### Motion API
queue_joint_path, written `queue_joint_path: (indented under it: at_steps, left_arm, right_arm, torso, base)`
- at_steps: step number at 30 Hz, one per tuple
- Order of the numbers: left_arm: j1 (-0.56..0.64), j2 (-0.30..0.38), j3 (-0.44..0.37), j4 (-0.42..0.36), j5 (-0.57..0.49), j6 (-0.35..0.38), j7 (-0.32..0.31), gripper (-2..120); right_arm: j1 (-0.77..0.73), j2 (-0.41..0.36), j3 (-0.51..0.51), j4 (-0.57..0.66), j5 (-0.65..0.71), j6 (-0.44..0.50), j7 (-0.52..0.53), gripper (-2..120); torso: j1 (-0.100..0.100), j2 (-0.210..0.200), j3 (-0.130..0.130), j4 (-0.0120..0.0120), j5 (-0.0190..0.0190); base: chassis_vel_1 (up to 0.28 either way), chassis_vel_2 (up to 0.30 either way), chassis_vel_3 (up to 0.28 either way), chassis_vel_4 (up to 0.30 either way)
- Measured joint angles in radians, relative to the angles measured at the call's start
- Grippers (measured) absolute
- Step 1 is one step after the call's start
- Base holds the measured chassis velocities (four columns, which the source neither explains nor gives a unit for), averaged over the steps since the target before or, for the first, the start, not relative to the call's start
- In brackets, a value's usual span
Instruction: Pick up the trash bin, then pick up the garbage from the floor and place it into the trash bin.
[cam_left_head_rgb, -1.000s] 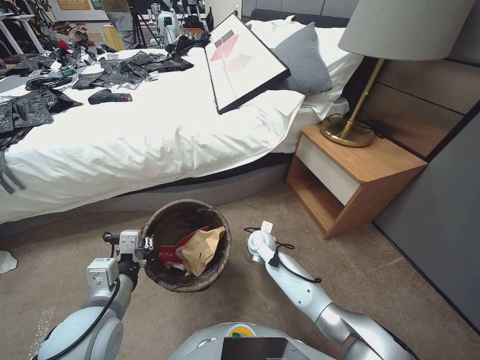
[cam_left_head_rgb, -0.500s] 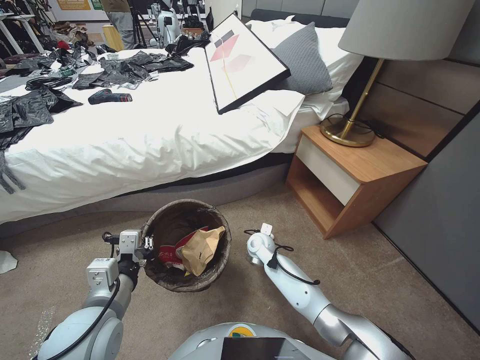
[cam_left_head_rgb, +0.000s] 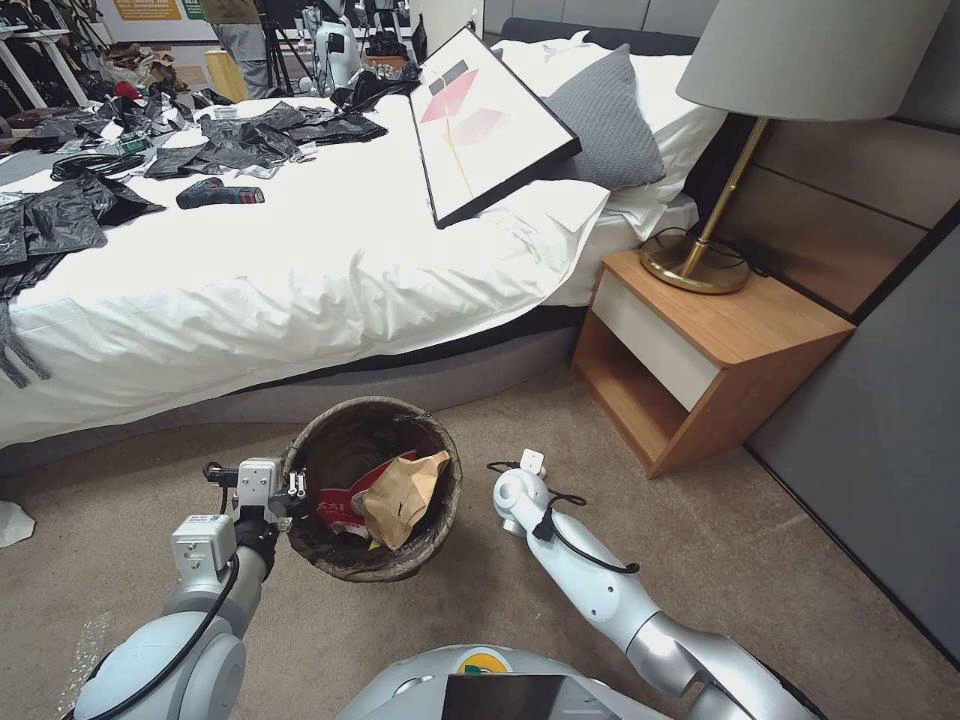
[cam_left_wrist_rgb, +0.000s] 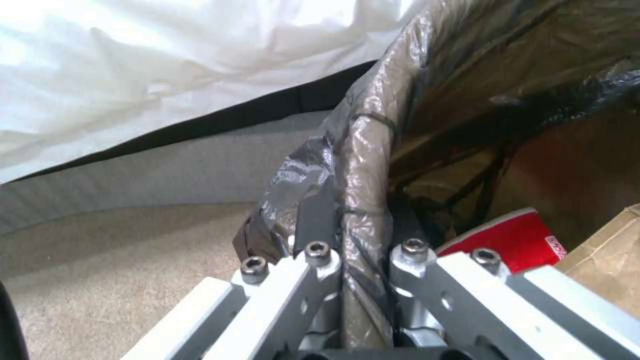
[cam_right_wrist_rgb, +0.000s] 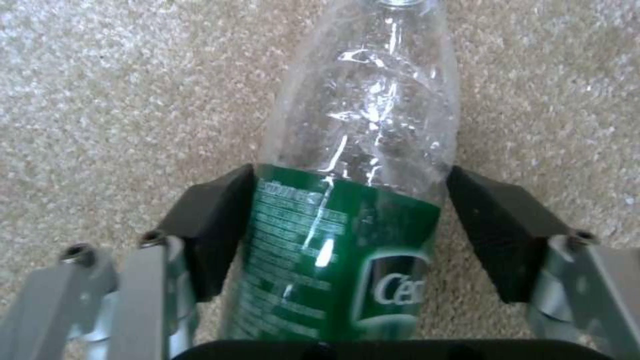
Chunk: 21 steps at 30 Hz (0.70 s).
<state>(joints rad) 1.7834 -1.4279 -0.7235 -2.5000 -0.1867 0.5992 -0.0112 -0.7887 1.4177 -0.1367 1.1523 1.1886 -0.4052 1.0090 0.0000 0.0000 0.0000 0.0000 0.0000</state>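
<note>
The trash bin (cam_left_head_rgb: 352, 409), round with a dark liner over its rim, is held just above the carpet in front of the bed. My left gripper (cam_left_head_rgb: 291, 489) is shut on its near-left rim; the left wrist view shows the liner-wrapped rim (cam_left_wrist_rgb: 365, 165) pinched in my left gripper (cam_left_wrist_rgb: 363, 252). Inside lie a tan paper bag (cam_left_head_rgb: 402, 498) and a red-and-white wrapper (cam_left_head_rgb: 338, 508). Right of the bin, my right gripper (cam_left_head_rgb: 514, 497) points down at the floor. It is open (cam_right_wrist_rgb: 350, 210), its black pads on either side of a clear bottle (cam_right_wrist_rgb: 365, 115) with a green label lying on the carpet.
The bed (cam_left_head_rgb: 300, 260) with a framed picture and black bags runs across behind the bin. A wooden nightstand (cam_left_head_rgb: 700, 350) with a brass lamp (cam_left_head_rgb: 697, 265) stands to the right, against a dark wall panel (cam_left_head_rgb: 880, 420). A white scrap (cam_left_head_rgb: 12, 522) lies far left.
My right arm has lowered slightly over the bottle. The left gripper and the bin have barely moved.
</note>
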Motion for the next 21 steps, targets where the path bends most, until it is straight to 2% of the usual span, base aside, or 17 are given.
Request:
queue_joint_path:
  at_steps: [2,3,4,6,8,12,21]
  left_arm:
    - [-0.001,0.000,0.000,0.000,-0.001,0.000,0.000,2]
    - [-0.001,0.000,0.000,0.000,-0.001,0.000,0.000,2]
    - [-0.001,0.001,0.000,0.000,-0.001,-0.001,0.000,2]
    - [-0.001,0.001,-0.001,0.000,-0.001,-0.001,0.000,2]
    - [-0.003,0.001,-0.001,0.000,-0.002,-0.001,0.000,2]
    - [-0.006,0.000,0.001,0.000,-0.002,-0.001,0.000,2]
    - [-0.005,0.000,0.002,0.000,-0.001,-0.001,-0.001,2]
  right_arm:
    - [-0.002,0.001,0.002,-0.001,-0.001,0.001,-0.005,58]
    - [-0.002,0.001,0.002,-0.001,-0.001,0.001,-0.005,58]
    - [-0.003,0.002,0.004,-0.001,-0.002,0.002,-0.009,51]
    - [-0.004,0.002,0.004,-0.001,-0.004,0.002,-0.011,48]
    - [-0.005,0.003,0.005,-0.001,-0.007,0.004,-0.015,37]
    - [-0.005,0.002,0.008,0.003,-0.007,0.005,-0.017,30]
    - [-0.011,-0.007,0.011,0.018,-0.036,0.016,-0.038,28]
  torso:
    - [0.000,0.000,0.000,0.0000,0.0000]
    - [0.000,0.000,0.000,0.0000,0.0000]
    - [0.000,0.000,0.000,0.0000,0.0000]
    - [0.000,0.000,0.000,0.0000,0.0000]
    - [0.000,0.000,0.000,-0.0001,-0.0001]
    - [0.000,0.000,0.000,-0.0001,-0.0001]
    - [0.000,0.000,0.000,0.0001,0.0002]
  base:
    - [0.000,0.000,0.000,0.000]
    - [0.000,0.000,0.000,0.000]
    - [0.000,0.000,0.000,0.000]
    - [0.000,0.000,0.000,0.000]
    - [0.000,0.000,0.000,0.000]
    - [0.000,0.000,0.000,0.000]
    - [0.000,0.000,0.000,0.000]
